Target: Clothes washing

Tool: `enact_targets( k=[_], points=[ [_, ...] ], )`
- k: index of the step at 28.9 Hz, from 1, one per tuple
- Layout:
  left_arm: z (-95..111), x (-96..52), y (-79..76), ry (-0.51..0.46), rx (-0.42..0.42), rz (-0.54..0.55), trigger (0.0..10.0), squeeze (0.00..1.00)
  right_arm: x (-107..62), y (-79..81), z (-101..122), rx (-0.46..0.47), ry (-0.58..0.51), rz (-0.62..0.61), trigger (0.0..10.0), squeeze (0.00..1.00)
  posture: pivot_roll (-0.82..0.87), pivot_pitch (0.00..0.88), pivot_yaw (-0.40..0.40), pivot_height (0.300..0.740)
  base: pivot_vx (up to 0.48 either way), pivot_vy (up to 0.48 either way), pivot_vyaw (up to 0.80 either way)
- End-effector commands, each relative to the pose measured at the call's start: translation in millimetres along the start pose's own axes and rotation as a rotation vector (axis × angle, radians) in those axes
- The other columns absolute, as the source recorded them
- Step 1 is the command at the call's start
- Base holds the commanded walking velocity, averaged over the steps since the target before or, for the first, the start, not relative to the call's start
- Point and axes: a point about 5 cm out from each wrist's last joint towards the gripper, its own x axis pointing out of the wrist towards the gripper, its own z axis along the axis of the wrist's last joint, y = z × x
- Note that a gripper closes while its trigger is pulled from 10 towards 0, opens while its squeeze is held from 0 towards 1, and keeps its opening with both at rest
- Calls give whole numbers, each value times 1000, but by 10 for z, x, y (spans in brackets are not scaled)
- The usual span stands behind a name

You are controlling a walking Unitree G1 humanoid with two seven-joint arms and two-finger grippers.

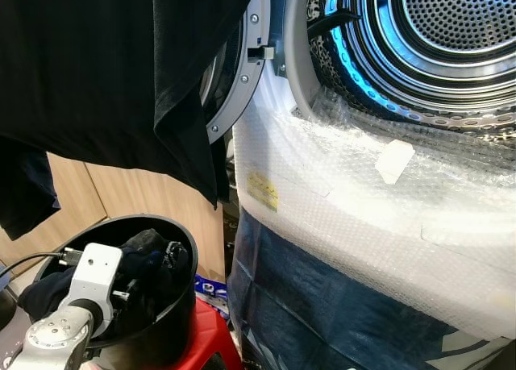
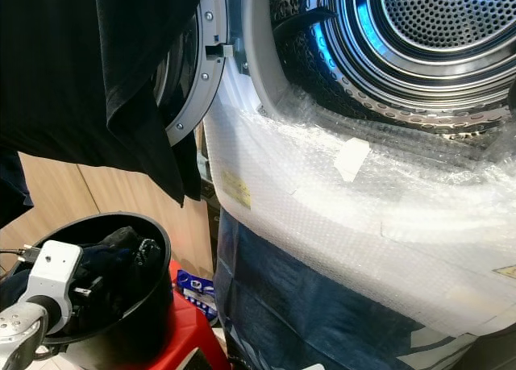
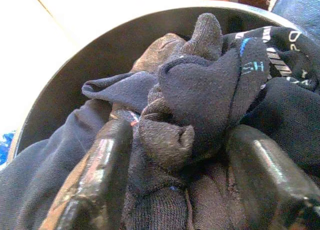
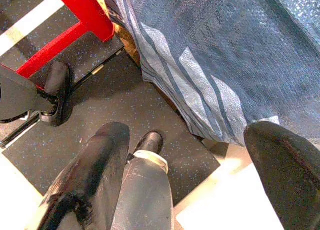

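**Left gripper in the bucket; drum up and to the right**

Left gripper (image 3: 175, 155), fingers open around dark socks (image 3: 200, 89) inside the black bucket (image 1: 173, 322). The open washer drum (image 1: 435, 39) lies higher, rightward. Right gripper (image 4: 200, 175) hangs spread, idle.

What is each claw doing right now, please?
Left claw: in the black basket, open around a bunched dark sock.
Right claw: open, holding nothing, hanging above the dark floor.
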Motion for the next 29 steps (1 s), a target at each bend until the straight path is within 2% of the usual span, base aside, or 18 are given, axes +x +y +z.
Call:
enact_targets(
  k=[1, 20, 29],
  points=[
    [4, 3, 24, -2, 0, 19, 0, 0, 1, 12, -5, -11, 4, 7, 10000, 0, 160, 0, -9, 740, 0, 0, 0],
    [-16, -13, 2, -2, 15, 8, 0, 0, 0, 12, -5, -31, 5, 10, 10000, 0, 162, 0, -14, 740, 0, 0, 0],
    [248, -116, 46, -131, 31, -38, 0, 0, 2, 11, 11, -36, 1, 13, 10000, 0, 168, 0, -21, 740, 0, 0, 0]
  ],
)
